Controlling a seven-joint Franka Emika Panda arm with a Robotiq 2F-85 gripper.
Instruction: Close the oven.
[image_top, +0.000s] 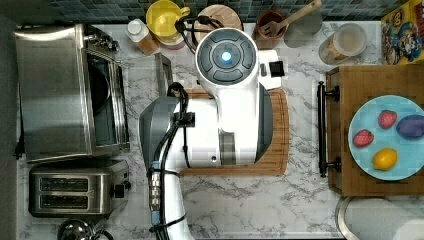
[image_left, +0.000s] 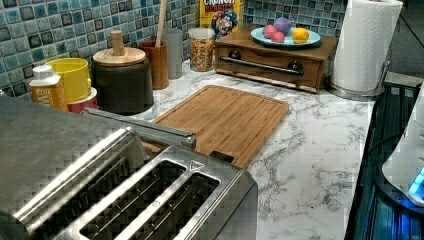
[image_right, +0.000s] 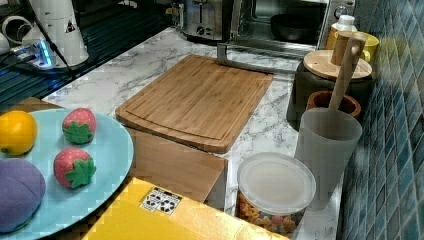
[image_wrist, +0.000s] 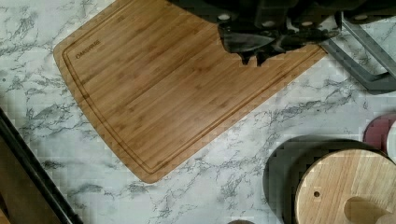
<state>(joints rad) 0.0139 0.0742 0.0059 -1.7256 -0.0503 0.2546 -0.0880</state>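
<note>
The stainless-steel oven (image_top: 50, 90) stands at the top view's left with its glass door folded down and its dark inside (image_right: 295, 22) exposed. The door's long bar handle (image_top: 162, 75) hangs out over the counter beside the bamboo cutting board (image_left: 225, 120). In the wrist view my gripper (image_wrist: 253, 58) hovers shut over a corner of the board (image_wrist: 159, 93), with nothing between its dark fingers and a short gap to the handle (image_wrist: 369, 65). The white arm (image_top: 225, 100) covers most of the board in the top view.
A two-slot toaster (image_top: 70, 192) sits next to the oven. A dark canister with a wooden lid (image_wrist: 345, 186), a yellow cup (image_left: 75, 75) and a utensil pot (image_left: 157, 60) line the tiled wall. A wooden box (image_top: 360, 85) carries a plate of fruit (image_top: 370, 107).
</note>
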